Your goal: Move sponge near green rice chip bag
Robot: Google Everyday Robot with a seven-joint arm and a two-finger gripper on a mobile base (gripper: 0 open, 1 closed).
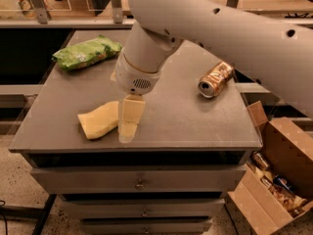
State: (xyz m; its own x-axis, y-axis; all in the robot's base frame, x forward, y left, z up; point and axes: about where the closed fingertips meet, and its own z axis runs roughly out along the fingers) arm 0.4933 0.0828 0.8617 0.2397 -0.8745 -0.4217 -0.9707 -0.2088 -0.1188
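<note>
The sponge (99, 121) is a flat pale-yellow foam block lying near the front left of the grey cabinet top (186, 119). The green rice chip bag (86, 52) lies at the back left of the top, well apart from the sponge. My gripper (128, 127) hangs from the large white arm and points down at the sponge's right edge, its pale-yellow fingers overlapping that edge. The arm hides the middle back of the top.
A gold drink can (215, 79) lies on its side at the right of the top. Drawers (139, 182) run below the front edge. An open cardboard box (276, 180) with cans stands on the floor at the right. A railing (73, 21) runs behind.
</note>
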